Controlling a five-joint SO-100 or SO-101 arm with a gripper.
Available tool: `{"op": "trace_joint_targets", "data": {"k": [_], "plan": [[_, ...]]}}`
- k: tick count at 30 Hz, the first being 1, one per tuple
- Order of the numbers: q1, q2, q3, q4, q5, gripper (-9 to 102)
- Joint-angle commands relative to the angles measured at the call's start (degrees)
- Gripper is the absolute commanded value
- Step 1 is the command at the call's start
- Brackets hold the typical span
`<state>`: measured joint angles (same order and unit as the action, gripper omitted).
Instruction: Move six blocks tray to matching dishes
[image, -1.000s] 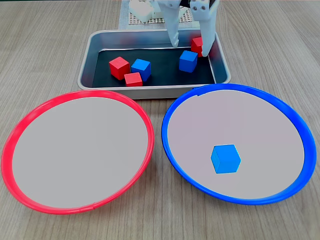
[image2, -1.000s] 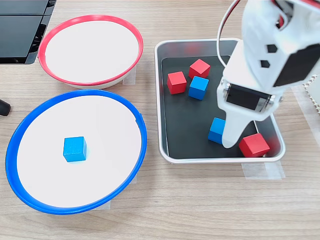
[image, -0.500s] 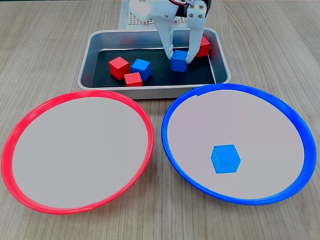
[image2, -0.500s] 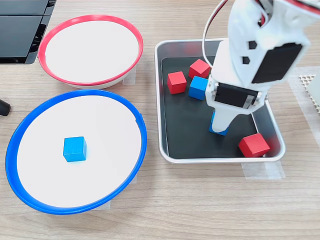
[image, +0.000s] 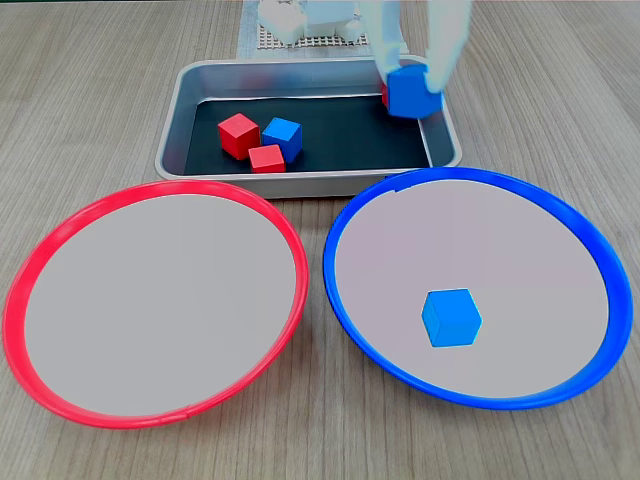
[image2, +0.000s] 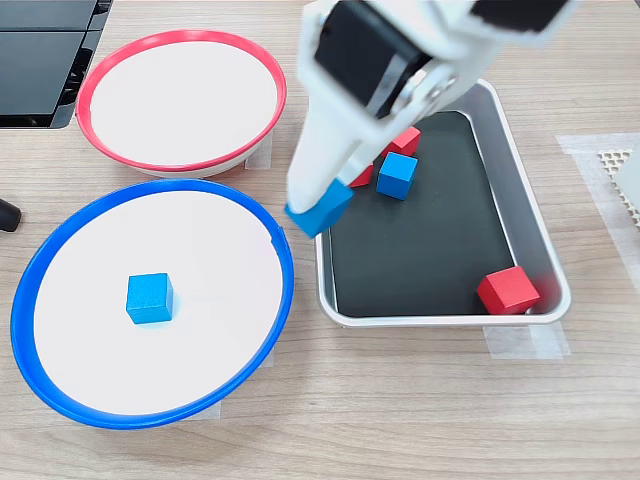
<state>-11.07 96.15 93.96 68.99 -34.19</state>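
My gripper (image: 412, 78) is shut on a blue block (image: 410, 98) and holds it in the air. In another fixed view the gripper (image2: 312, 205) and its blue block (image2: 323, 212) hang over the tray's rim (image2: 322, 260), beside the blue-rimmed dish (image2: 283, 262). The tray (image: 180, 110) holds two red blocks (image: 238, 133) (image: 266, 158) and a blue block (image: 283, 137) in a cluster. A third red block (image2: 508, 290) lies in a corner. One blue block (image: 451, 317) rests in the blue dish (image: 345, 210). The red-rimmed dish (image: 60, 230) has nothing in it.
A white mesh pad (image: 262, 40) lies behind the tray. A black flat object (image2: 45, 50) sits by the red dish (image2: 95, 75), and a small dark thing (image2: 8, 215) at the table edge. Tape strips (image2: 525, 340) fix the tray to the wooden table.
The gripper shut on a blue block in the tray, lifted it and swung it towards the blue dish. The other blocks have not moved.
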Motion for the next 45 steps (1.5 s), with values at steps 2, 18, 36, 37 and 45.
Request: {"op": "trace_joint_targets", "data": {"k": [2,18,36,37,45], "plan": [[-1.67,-4.92,-2.11,-17.40,4.48,0],[1.67,-5.62,-1.76,-6.24,8.53,0],[19.78,7.38,24.61,6.94,-36.39,19],[19.60,6.33,24.35,6.15,-36.91,19],[22.15,-0.79,22.85,-0.70,-43.68,18]]}}
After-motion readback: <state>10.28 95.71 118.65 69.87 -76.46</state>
